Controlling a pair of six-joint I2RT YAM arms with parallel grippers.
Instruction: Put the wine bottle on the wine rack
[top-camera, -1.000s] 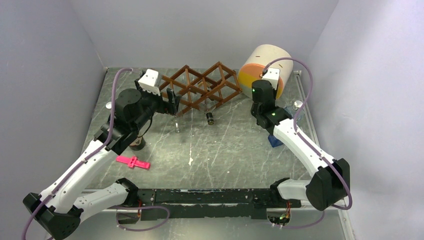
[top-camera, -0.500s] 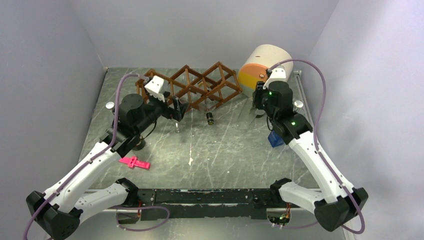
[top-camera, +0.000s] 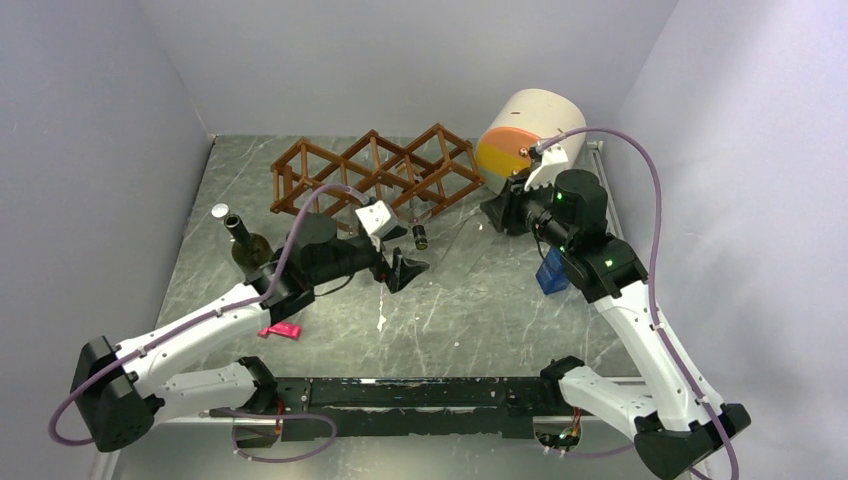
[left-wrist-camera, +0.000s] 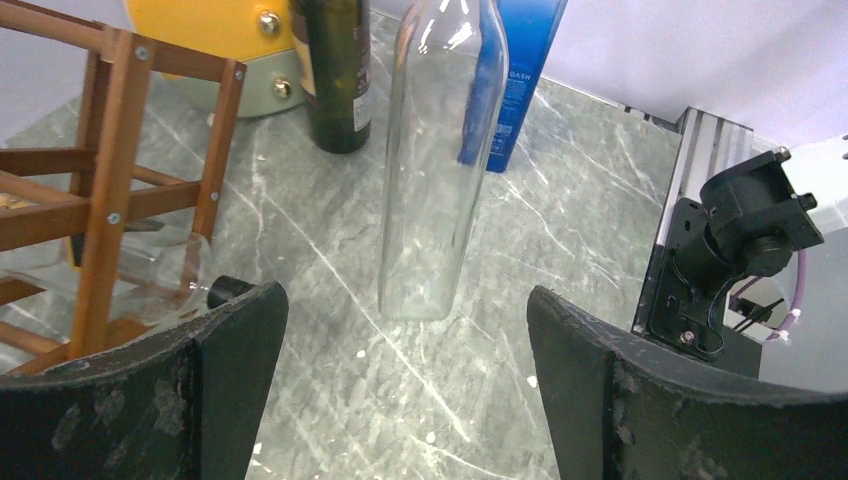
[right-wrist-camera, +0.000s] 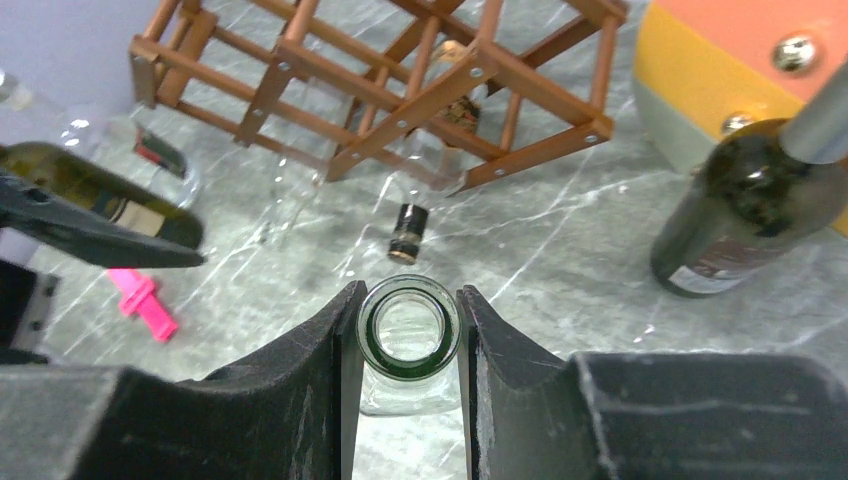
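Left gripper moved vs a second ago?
Yes. The left gripper pulled off the left end of the wine rack, moving right and to the front, away from it.

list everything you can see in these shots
wine rack: one, reddish-brown, back centre
clear bottle: one, colourless, upright, gripped at the neck
lying bottle: one, clear with dark cap, in the rack
cylinder: one, cream, orange and yellow, back right
dark bottles: two, dark green, left of rack and by cylinder
blue box: one, blue, right side
clip: one, pink, near left
left hand: one, black, open, in front of rack
right hand: one, black, shut on the clear bottle
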